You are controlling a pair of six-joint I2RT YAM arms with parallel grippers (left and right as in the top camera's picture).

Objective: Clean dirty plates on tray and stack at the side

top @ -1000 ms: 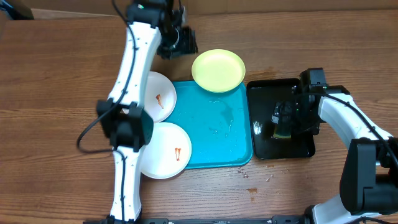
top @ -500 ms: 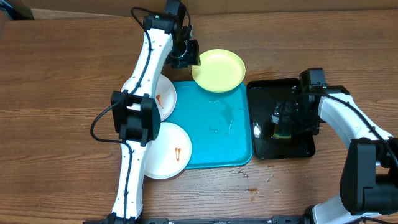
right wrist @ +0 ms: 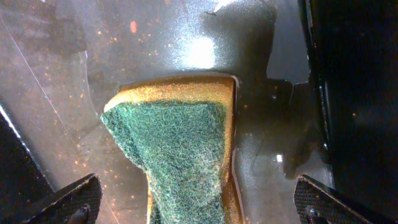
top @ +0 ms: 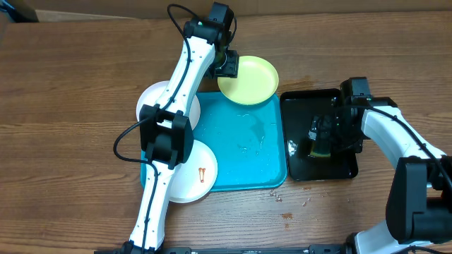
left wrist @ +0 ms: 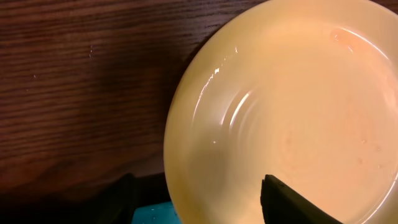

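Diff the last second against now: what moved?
The left tool swung right to the left rim of the green plate; it is open, holding nothing. Unchanged: the right tool open over the sponge in the black tray, the white plates, the turquoise tray.

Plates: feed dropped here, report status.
Left gripper open at green plate rim. Right gripper open over sponge in black tray. White plates unstacked at tray left edge, left arm above them.

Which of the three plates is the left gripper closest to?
The pale green plate at the tray's far edge; the left gripper hangs over its rim. Both white plates lie at the tray's left side.
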